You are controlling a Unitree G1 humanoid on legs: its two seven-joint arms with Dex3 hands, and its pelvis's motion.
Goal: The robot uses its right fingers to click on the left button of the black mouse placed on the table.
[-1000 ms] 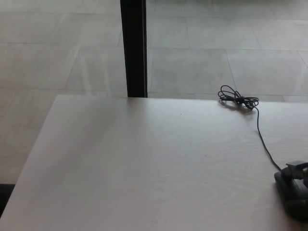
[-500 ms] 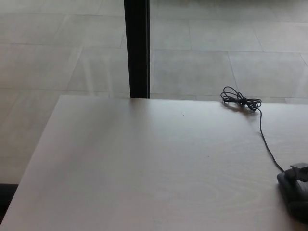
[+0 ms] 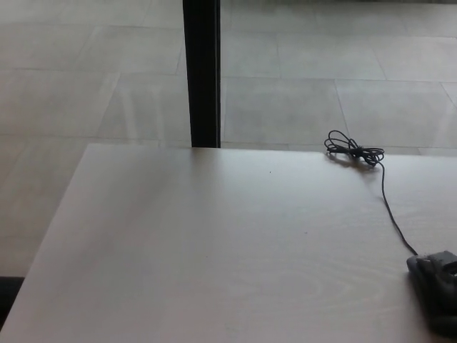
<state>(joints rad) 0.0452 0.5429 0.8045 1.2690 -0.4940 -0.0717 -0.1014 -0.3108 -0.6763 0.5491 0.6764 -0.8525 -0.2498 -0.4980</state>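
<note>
Head view. The black mouse point(image 3: 435, 291) lay on the pale table point(image 3: 214, 250) at the picture's lower right corner, partly cut off by the frame edge. A dark shape merged with the mouse at about the mouse's front end; it may have been part of the robot's right hand, but hand and mouse could not be told apart there, so whether the right fingers were spread, pressed together or touching the button could not be told. The left hand was not visible.

From the mouse's front end its thin cable point(image 3: 391, 211) ran away from that corner across the table to a knotted coil point(image 3: 351, 150) near the far edge, well apart from the mouse. Beyond the table stood a dark vertical post point(image 3: 202, 71) on a tiled floor point(image 3: 93, 78).

Handling, as judged: the mouse was probably light, with a rigid, smooth plastic shell, and would slide on the smooth tabletop if pushed sideways. No grasp was called for; a fingertip should meet the left button near the front end, on the left of the cable's entry, and press straight down with little force. The slack cable was unlikely to resist a small shift.
</note>
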